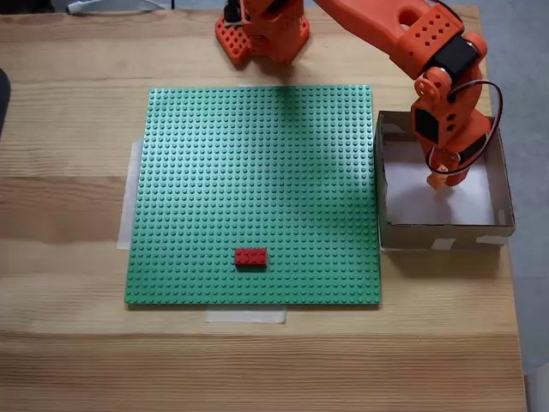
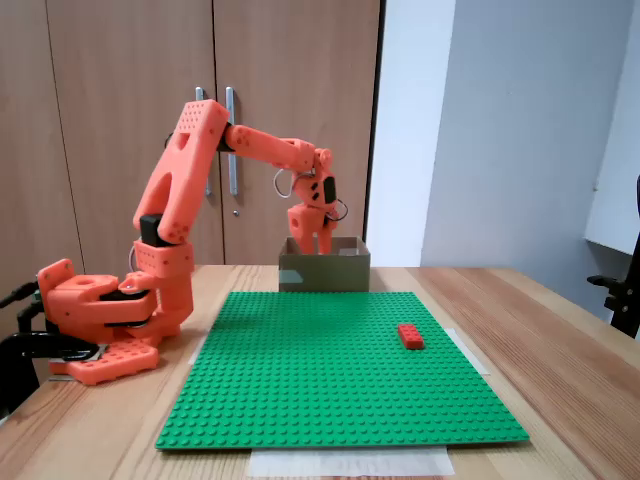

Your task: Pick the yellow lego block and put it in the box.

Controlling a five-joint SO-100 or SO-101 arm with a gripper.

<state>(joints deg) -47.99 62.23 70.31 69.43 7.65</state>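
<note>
The orange plastic arm's hand (image 1: 439, 178) dips into the square brown cardboard box (image 1: 506, 184) at three o'clock of the studded green baseplate (image 1: 257, 172); its grip is unclear. A red brick (image 1: 250, 256) sits at six o'clock. Any yellow block is hidden.

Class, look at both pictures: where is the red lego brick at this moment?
The red lego brick sits on the green baseplate near its front edge in the top-down fixed view, well left of the cardboard box where the gripper hangs.

Orange perforated arm (image 2: 190, 170), black motors, looping cable (image 1: 480, 94)
</note>
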